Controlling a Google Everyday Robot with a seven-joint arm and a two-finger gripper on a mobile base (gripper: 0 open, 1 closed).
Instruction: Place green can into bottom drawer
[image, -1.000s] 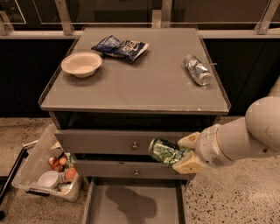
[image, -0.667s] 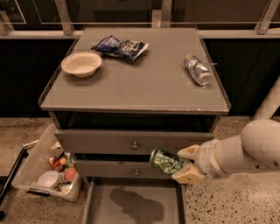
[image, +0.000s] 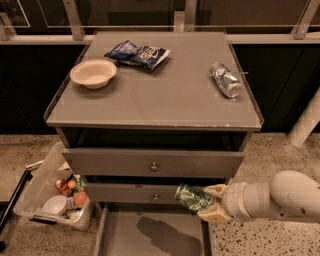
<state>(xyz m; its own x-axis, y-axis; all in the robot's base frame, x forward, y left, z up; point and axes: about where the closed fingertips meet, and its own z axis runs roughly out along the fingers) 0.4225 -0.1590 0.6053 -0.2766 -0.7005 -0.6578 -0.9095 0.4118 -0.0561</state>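
Observation:
The green can (image: 191, 197), green-and-white patterned with a silver end, lies on its side in my gripper (image: 210, 204). The gripper is shut on it, one cream finger above and one below. It hangs just over the right part of the open bottom drawer (image: 150, 235), a shallow grey tray pulled out at the foot of the grey cabinet. The can's shadow falls on the tray. My white arm (image: 280, 197) comes in from the right.
On the cabinet top (image: 155, 95) are a cream bowl (image: 93, 73), a blue chip bag (image: 137, 53) and a crinkled silver can (image: 225, 80). Two knobbed drawers (image: 154, 165) stand slightly open above. A clear bin of items (image: 55, 192) sits on the floor at left.
My gripper with the green can has moved down, from in front of the knobbed drawers to just above the open bottom drawer. The arm has lowered with it.

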